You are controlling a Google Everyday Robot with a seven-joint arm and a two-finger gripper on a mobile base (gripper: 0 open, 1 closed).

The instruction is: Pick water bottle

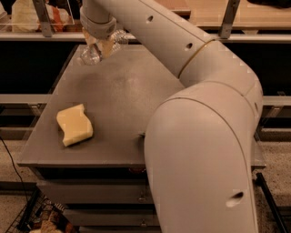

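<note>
The water bottle (89, 55) is clear ribbed plastic and lies tilted, nearly sideways, in my gripper (102, 45) at the far left of the grey table (127, 91). The gripper is shut on the bottle's middle and holds it a little above the tabletop. One end of the bottle sticks out to the lower left, the other to the upper right. The gripper hides its label and I cannot make out the cap. My large white arm (200, 136) fills the right half of the view.
A yellow sponge (75, 124) lies on the table's front left. A metal rail (54, 35) and shelving with bags (32, 13) run behind the table. A wire basket (41, 218) sits on the floor at the lower left.
</note>
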